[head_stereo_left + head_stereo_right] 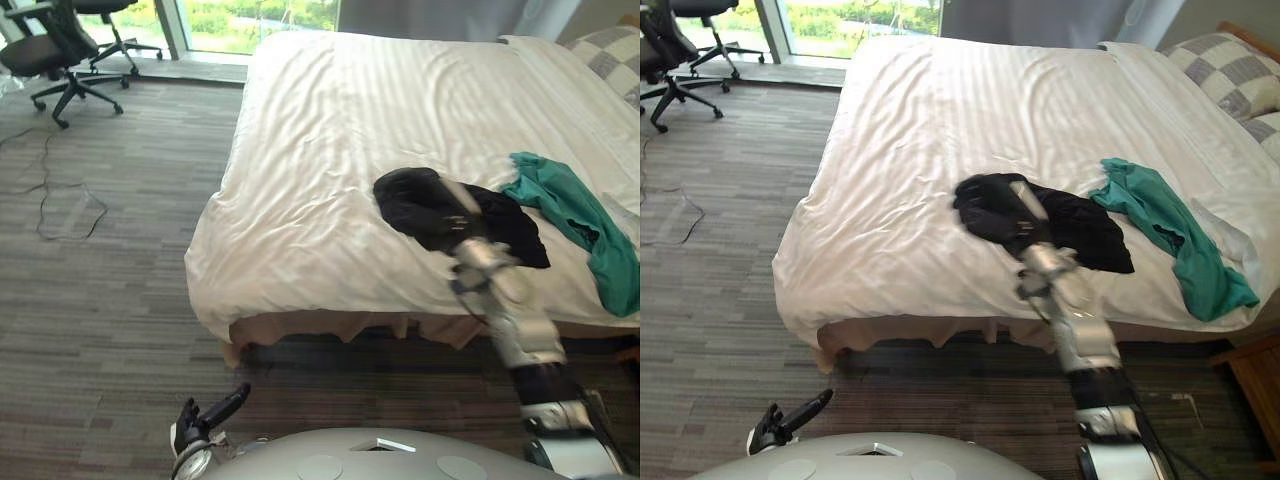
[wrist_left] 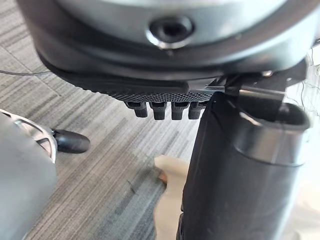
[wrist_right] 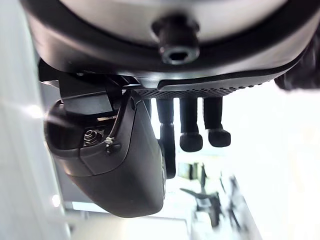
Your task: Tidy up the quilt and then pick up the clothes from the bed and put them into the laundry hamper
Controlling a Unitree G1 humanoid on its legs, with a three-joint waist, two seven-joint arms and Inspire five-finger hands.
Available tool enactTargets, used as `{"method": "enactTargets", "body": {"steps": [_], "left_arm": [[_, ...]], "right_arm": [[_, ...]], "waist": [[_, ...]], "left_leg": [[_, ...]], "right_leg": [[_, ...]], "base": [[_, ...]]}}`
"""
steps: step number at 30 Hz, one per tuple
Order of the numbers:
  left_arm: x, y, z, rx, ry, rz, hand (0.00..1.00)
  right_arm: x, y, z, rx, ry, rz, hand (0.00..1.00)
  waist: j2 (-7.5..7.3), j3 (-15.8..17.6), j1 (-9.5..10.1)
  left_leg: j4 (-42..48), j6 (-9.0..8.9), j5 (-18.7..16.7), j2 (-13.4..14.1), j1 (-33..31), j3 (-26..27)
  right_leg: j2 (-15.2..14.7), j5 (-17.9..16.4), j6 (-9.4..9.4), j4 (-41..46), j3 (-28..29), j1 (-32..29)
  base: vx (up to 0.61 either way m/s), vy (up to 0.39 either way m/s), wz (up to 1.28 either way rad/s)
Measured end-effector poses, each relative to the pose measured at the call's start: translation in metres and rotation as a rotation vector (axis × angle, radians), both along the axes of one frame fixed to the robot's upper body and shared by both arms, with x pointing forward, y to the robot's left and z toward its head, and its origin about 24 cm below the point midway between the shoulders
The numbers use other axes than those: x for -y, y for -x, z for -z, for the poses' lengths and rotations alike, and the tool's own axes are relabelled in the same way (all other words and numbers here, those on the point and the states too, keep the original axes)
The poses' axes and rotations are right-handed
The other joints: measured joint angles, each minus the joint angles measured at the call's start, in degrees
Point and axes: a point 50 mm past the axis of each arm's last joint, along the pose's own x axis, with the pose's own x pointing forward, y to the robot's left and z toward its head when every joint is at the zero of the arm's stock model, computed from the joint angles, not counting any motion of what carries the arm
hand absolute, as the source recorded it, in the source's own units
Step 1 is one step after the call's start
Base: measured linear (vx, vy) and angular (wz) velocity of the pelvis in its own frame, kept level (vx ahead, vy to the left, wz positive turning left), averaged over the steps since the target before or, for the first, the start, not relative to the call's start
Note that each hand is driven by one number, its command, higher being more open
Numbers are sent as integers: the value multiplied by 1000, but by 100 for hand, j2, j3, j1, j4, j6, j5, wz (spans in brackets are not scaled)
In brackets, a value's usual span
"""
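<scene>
Left of the black garment [image 1: 420,205] the white quilt [image 1: 330,140] lies broad and bare, easy passage. On its right the teal garment [image 1: 575,215] crowds close. The carpet [image 1: 110,290] alongside is open; the office chairs [image 1: 45,50] stand well away.

Bedroom, no question. Big bed [image 1: 300,230] front & centre, white striped quilt [image 1: 940,130] spread over it, checked pillow [image 1: 1230,75] up at the head. Clothes lying on top: black garment [image 1: 1085,228], teal garment [image 1: 1175,235]. Grey striped carpet [image 1: 110,300] underfoot, bright window [image 1: 260,15] w/ curtain [image 1: 1040,20] beyond the bed, office chairs [image 1: 55,50] parked by the glass.
</scene>
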Motion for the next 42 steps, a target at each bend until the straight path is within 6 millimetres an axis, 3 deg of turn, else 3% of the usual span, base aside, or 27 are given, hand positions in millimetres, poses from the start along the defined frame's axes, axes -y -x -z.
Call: {"method": "enactTargets", "body": {"steps": [2, 5, 6, 8, 12, 13, 16, 19, 21, 23, 24, 27, 28, 32, 35, 37, 40, 42], "left_arm": [[8, -17, -3, 55, -4, 43, 100], [16, -26, -7, 92, -2, 76, 100], [18, -32, -11, 119, -15, 87, 100], [15, -36, -13, 133, -31, 102, 100], [-3, -49, -26, 175, -124, 183, 100], [-9, -56, -29, 181, -155, 223, 100], [-3, -73, -33, 205, -163, 275, 100], [-2, -89, -38, 213, -144, 339, 100], [0, -107, -47, 276, -117, 381, 100], [8, -145, -66, 401, -70, 438, 100], [10, -154, -71, 433, -64, 450, 100], [18, -187, -92, 545, -33, 480, 100], [20, -196, -96, 562, -31, 489, 100], [30, -209, -93, 535, 7, 487, 100], [48, -211, -86, 506, 62, 484, 100], [52, -210, -82, 479, 82, 467, 100], [49, -213, -83, 467, 106, 416, 100], [46, -213, -83, 458, 108, 392, 100]], "right_arm": [[-43, -15, 3, -66, 16, -129, 0], [-71, -32, -10, -71, 25, -170, 0], [-86, -48, -28, -41, 19, -165, 0], [-94, -56, -41, -16, 13, -153, 0], [-118, -78, -86, 56, -54, -104, 0], [-122, -83, -102, 94, -97, -69, 0], [-118, -87, -127, 151, -219, -21, 0], [-117, -87, -134, 168, -250, -20, 0], [-120, -89, -145, 194, -245, -35, 0], [-113, -101, -156, 195, -204, 5, 0], [-109, -105, -154, 178, -198, 25, 0], [-82, -119, -122, 35, -132, 131, 0], [-69, -122, -101, -47, -102, 176, 0], [-54, -116, -38, -256, -16, 264, 0], [-16, -100, 20, -475, -103, 455, 0], [11, -86, 42, -510, -140, 513, 0], [31, -68, 60, -459, -117, 475, 0], [32, -52, 72, -407, -76, 399, 0]], "waist": [[1, 130, 247], [30, 248, 507], [-18, 362, 690], [-91, 425, 803], [-447, 795, 1142], [-572, 1011, 1306], [-465, 1490, 1689], [-377, 1896, 1888], [-253, 2199, 1882], [-9, 2482, 1871], [38, 2538, 1865], [193, 2725, 1828], [241, 2798, 1780], [309, 2876, 1529], [330, 2893, 1315], [331, 2893, 1102], [332, 2894, 788], [332, 2894, 607]], "left_leg": [[55, 43, -17, -27, -12, -244], [113, 80, -24, -91, -59, -494], [165, 94, -26, -93, -100, -697], [230, 104, -32, -96, -185, -855], [528, 110, -44, -81, -647, -1324], [689, 107, -55, 4, -944, -1502], [990, 115, -59, 273, -1516, -1745], [1034, 186, -10, 246, -1733, -1791], [1126, 259, 43, 187, -1995, -1764], [1204, 382, 171, 45, -2499, -1699], [1202, 409, 209, 0, -2607, -1671], [1212, 495, 331, -172, -3061, -1542], [1219, 508, 368, -199, -3194, -1504], [1382, 528, 387, -203, -3623, -1432], [1393, 550, 401, -206, -3765, -1285], [1393, 548, 398, -208, -3740, -1153], [1358, 553, 389, -210, -3577, -1005], [1246, 542, 382, -204, -3289, -895]], "right_leg": [[-31, 18, 23, -33, -212, 168], [-51, 75, 30, -36, -422, 278], [-59, 98, 27, -35, -582, 381], [-65, 104, 34, -30, -709, 423], [-24, 109, 35, 41, -1091, 343], [19, 178, -46, 57, -1232, 209], [170, 544, -122, 298, -1450, -202], [49, 569, -99, 590, -1490, -481], [-70, 560, -109, 746, -1456, -759], [-192, 563, -111, 686, -1273, -1205], [-223, 564, -111, 641, -1208, -1312], [-291, 571, -107, 373, -996, -1716], [-323, 572, -107, 337, -947, -1851], [-345, 570, -109, 333, -786, -2262], [-386, 568, -113, 356, -645, -2478], [-440, 565, -116, 442, -499, -2573], [-467, 567, -117, 476, -270, -2567], [-482, 538, -149, 521, -148, -2430]], "base": [[-12, -3, 47], [-15, 25, 53], [-13, 29, 59], [-11, 5, 58], [-21, -8, 58], [-47, -14, 50], [-60, 47, 41], [-44, 100, 17], [-67, 115, -5], [-92, 102, -14], [-90, 92, -17], [-89, 66, -16], [-85, 60, -10], [-94, 47, -16], [-77, 60, -16], [-62, 81, -25], [-20, 55, -34], [22, 43, -36]]}}
